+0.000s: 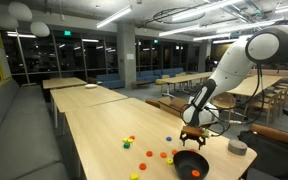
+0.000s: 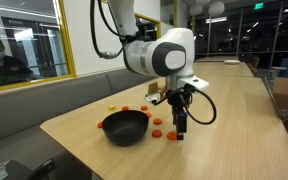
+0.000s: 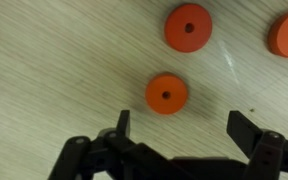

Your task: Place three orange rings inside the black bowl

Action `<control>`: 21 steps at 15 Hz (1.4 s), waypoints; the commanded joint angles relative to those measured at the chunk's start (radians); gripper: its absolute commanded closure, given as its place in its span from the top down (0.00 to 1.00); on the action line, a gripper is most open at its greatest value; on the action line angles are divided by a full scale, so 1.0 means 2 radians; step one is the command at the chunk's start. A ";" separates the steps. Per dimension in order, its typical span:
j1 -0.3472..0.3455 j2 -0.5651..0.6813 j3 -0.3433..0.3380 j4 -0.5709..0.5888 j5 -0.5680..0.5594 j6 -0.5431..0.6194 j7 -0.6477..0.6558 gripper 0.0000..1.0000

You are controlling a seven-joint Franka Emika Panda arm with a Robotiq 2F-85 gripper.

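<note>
Presently, in an exterior view, the gripper [image 1: 192,134] is hovering low over the wooden table [image 1: 99,125], just beside the black bowl [image 1: 191,163]. In an exterior view, orange rings [image 2: 158,131] are lying on the table between black bowl [image 2: 125,128] and gripper [image 2: 181,132]. Wrist view: jaws are standing spread (nothing held), one of the orange rings [image 3: 166,94] lying just ahead of their gap.
</note>
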 commanded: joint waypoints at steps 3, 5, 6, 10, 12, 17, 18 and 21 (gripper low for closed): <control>0.003 -0.010 -0.003 -0.008 0.010 -0.007 -0.007 1.00; 0.003 -0.012 -0.002 -0.011 0.010 -0.008 -0.007 1.00; 0.003 -0.013 -0.002 -0.013 0.010 -0.008 -0.007 1.00; 0.005 -0.016 -0.003 -0.019 0.010 -0.007 -0.005 1.00; 0.007 -0.017 -0.003 -0.023 0.009 -0.006 -0.004 1.00; 0.009 -0.017 -0.002 -0.026 0.010 -0.005 -0.003 1.00; 0.009 -0.018 -0.002 -0.027 0.010 -0.005 -0.003 1.00; 0.009 -0.020 -0.002 -0.029 0.010 -0.004 -0.004 0.75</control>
